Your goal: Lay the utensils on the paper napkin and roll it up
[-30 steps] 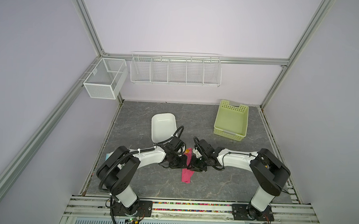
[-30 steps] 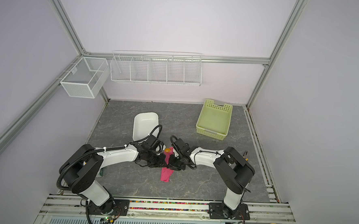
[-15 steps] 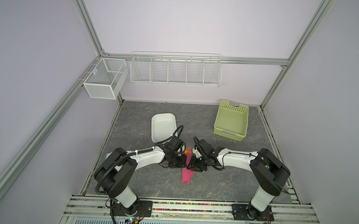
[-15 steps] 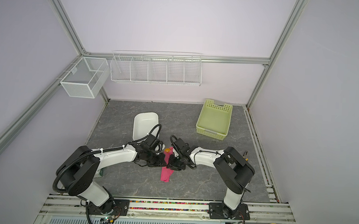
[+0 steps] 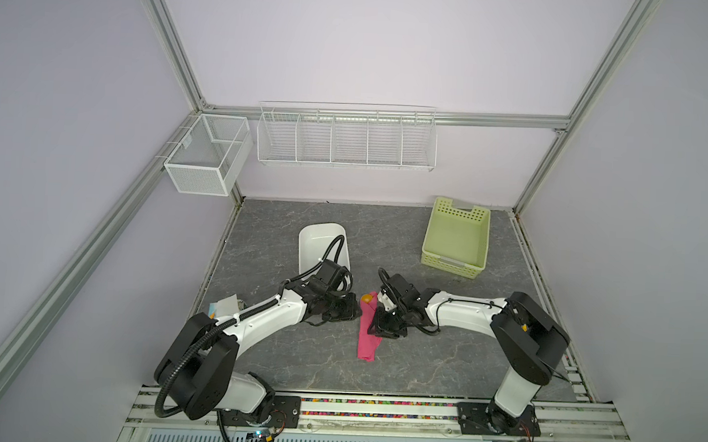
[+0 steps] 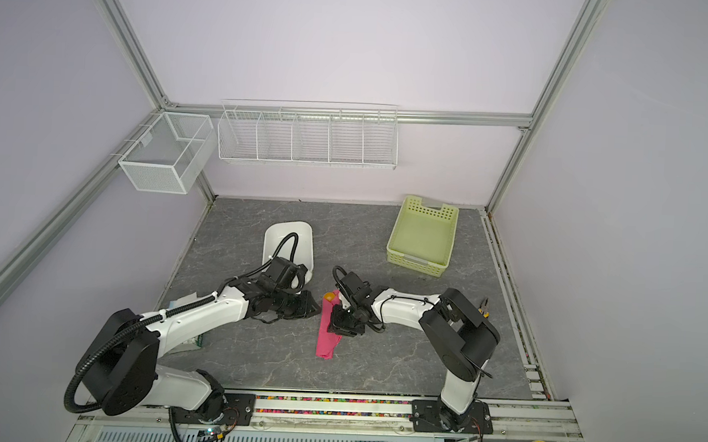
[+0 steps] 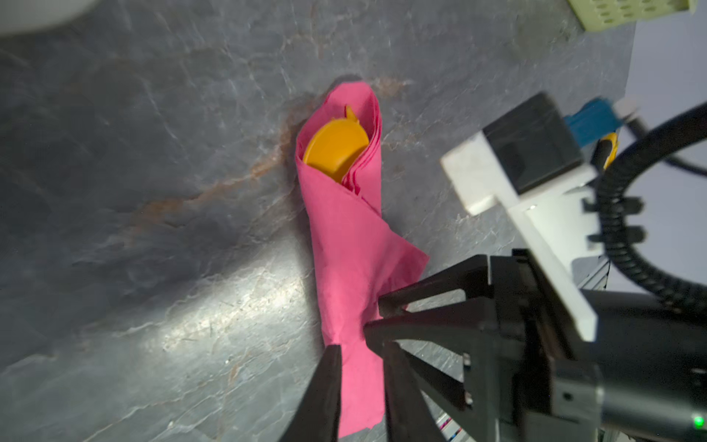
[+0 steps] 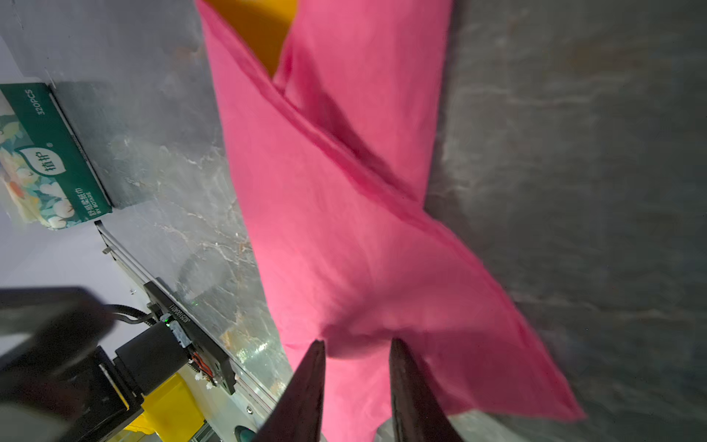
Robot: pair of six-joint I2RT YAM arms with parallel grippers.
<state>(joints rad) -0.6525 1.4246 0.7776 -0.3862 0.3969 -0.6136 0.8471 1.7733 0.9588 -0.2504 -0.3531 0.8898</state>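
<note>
The pink paper napkin point(image 5: 366, 339) point(image 6: 325, 343) lies rolled into a narrow bundle on the grey table between my two grippers. An orange spoon bowl point(image 7: 336, 149) point(image 5: 366, 298) pokes out of its far end; the other utensils are hidden inside, apart from an orange tip behind the bowl. My left gripper point(image 7: 359, 344) point(image 5: 354, 311) is drawn back up off the roll's left side, jaws slightly apart and holding nothing. My right gripper point(image 8: 356, 342) point(image 5: 376, 328) is on the roll's right side near its middle, jaws closed round a bulge of the napkin point(image 8: 325, 191). A loose flap point(image 7: 413, 260) sticks out toward it.
A white tub point(image 5: 314, 236) stands just behind the left wrist. A green perforated basket point(image 5: 455, 235) sits at the back right. A tissue box point(image 8: 46, 160) point(image 5: 225, 304) lies at the table's left edge. Wire baskets point(image 5: 348, 138) hang on the back wall.
My left gripper's jaws have parted from shut and let go of the napkin's left side. The right gripper and the roll have barely moved.
</note>
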